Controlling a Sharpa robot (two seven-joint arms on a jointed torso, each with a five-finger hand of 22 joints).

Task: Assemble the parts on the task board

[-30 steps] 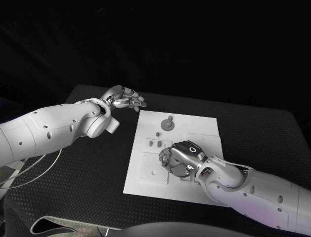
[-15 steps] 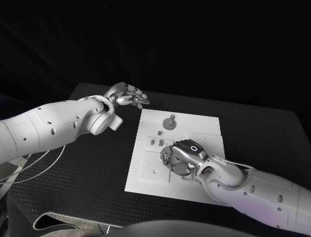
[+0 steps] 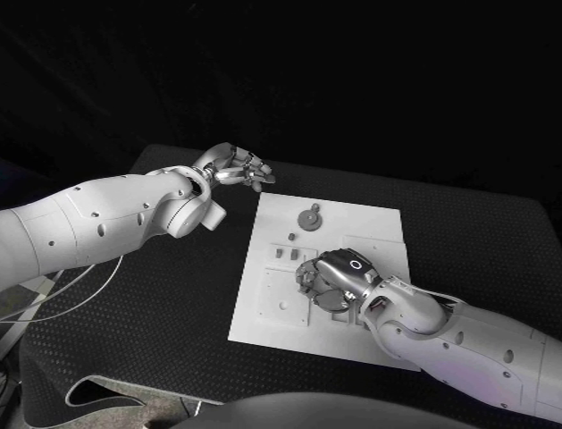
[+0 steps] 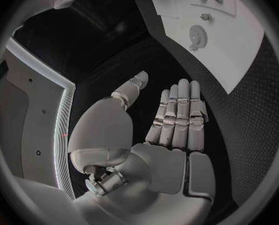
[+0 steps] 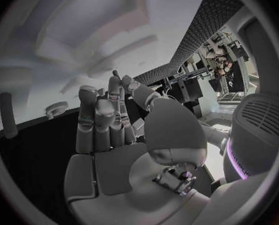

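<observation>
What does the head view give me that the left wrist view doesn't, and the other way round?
Head view: the right hand low over the middle of the task board, and the left hand off the board, above the black table by the board's far left corner. Left wrist view: the left hand's fingers straight and close together, holding nothing. Both: the board with its round part and small parts nearby.

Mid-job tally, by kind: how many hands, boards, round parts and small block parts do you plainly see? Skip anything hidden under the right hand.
Hands: 2, left hand and right hand
Task board: 1
Round part: 1
Small block parts: 3, two side by side and one nearer the round part
Total: 7; parts beneath the right hand cannot be counted.
</observation>
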